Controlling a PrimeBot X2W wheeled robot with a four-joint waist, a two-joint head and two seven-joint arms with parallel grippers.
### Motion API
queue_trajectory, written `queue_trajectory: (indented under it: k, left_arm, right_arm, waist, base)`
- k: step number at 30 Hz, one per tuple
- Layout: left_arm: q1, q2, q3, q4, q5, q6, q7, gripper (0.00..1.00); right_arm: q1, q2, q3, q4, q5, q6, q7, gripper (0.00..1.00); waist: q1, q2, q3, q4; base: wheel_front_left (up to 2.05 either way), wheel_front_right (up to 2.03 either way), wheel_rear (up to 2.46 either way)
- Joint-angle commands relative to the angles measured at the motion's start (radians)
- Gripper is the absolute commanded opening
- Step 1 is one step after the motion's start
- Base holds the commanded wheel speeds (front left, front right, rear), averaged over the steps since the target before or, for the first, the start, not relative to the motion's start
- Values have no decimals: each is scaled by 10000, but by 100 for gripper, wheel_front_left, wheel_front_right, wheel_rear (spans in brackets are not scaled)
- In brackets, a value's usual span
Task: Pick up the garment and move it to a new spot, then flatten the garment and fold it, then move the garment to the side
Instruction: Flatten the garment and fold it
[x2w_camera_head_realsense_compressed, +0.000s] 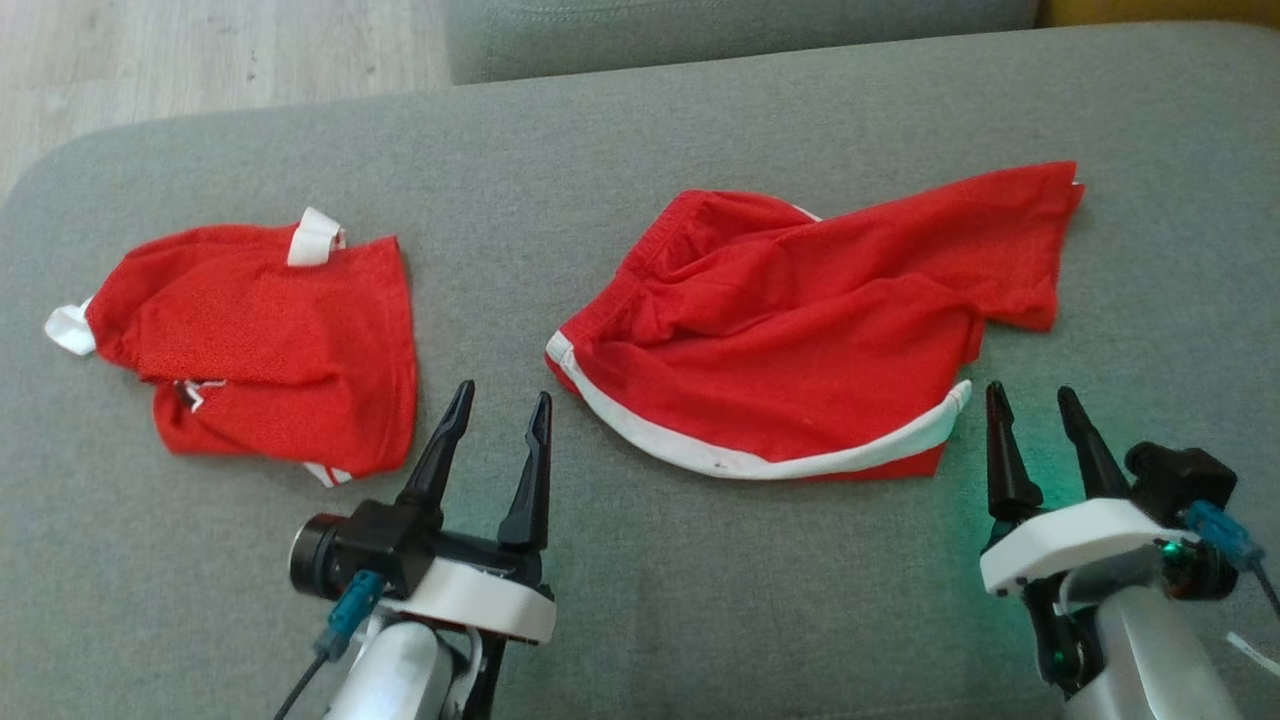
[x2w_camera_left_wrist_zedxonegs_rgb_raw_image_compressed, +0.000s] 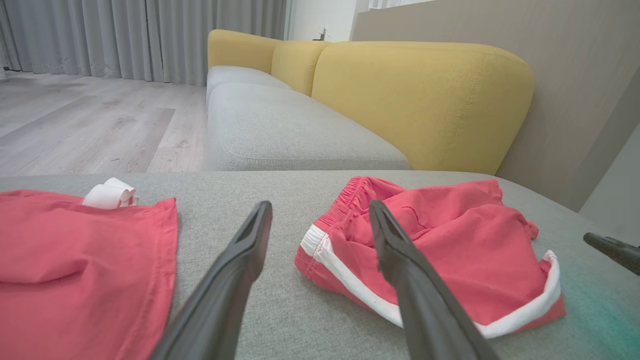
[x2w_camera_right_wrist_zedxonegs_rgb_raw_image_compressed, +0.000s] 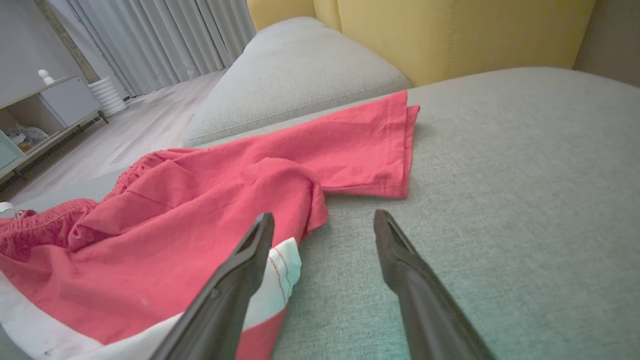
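Note:
A crumpled red garment (x2w_camera_head_realsense_compressed: 800, 320) with a white trim band and an elastic waistband lies on the grey cushion (x2w_camera_head_realsense_compressed: 700, 620), right of centre. One flat panel stretches toward the far right. My left gripper (x2w_camera_head_realsense_compressed: 504, 391) hovers open just off its near left corner, empty. My right gripper (x2w_camera_head_realsense_compressed: 1030, 390) stands open beside the near right end of the white trim, also empty. From the left wrist the garment (x2w_camera_left_wrist_zedxonegs_rgb_raw_image_compressed: 465, 245) lies ahead and right of the open gripper (x2w_camera_left_wrist_zedxonegs_rgb_raw_image_compressed: 319, 205). In the right wrist view the garment (x2w_camera_right_wrist_zedxonegs_rgb_raw_image_compressed: 200, 220) spreads left of the open gripper (x2w_camera_right_wrist_zedxonegs_rgb_raw_image_compressed: 324, 214).
A second red garment (x2w_camera_head_realsense_compressed: 260, 340) with white trim lies compactly folded on the cushion's left part, seen as well from the left wrist (x2w_camera_left_wrist_zedxonegs_rgb_raw_image_compressed: 75, 260). A grey seat with a yellow backrest (x2w_camera_left_wrist_zedxonegs_rgb_raw_image_compressed: 425, 95) stands beyond the cushion. Wooden floor (x2w_camera_head_realsense_compressed: 200, 50) lies past the far left edge.

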Motion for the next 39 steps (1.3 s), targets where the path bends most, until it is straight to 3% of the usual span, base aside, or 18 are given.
queue_trajectory:
  k: [1,8,17,18,20,28,39]
  left_arm:
    - [-431,6,291,-289,71,-23,-80,100]
    - [-499,6,220,-209,42,-40,-80,100]
    - [-531,6,295,-190,98,-68,-80,100]
    - [-527,6,302,-180,104,-66,-80,100]
    - [-512,6,303,-160,110,-61,-80,100]
    - [-418,6,304,-155,64,-22,-80,100]
    - [-392,6,243,-228,-20,31,-80,100]
  right_arm:
    - [-314,-37,307,-321,198,-7,207,100]
    - [-446,-35,478,9,798,-7,860,100]
    - [-741,-34,753,698,1542,-7,810,100]
    - [-777,-34,797,766,1603,-7,799,63]
    - [-839,-34,816,878,1626,-7,738,0]
    - [-1207,-34,-348,743,579,-7,424,0]
    - [-1350,-34,-2259,-911,-1656,-7,1011,0]
  waist:
    - [0,0,96,106]
    - [0,0,284,430]
    - [0,0,402,590]
    - [0,0,386,582]
    - [0,0,337,555]
    - [0,0,51,436]
    - [0,0,9,406]
  base:
    - [0,0,0]
    - [0,0,0]
    - [0,0,0]
    - [0,0,0]
    - [0,0,0]
    - [0,0,0]
    - [0,0,0]
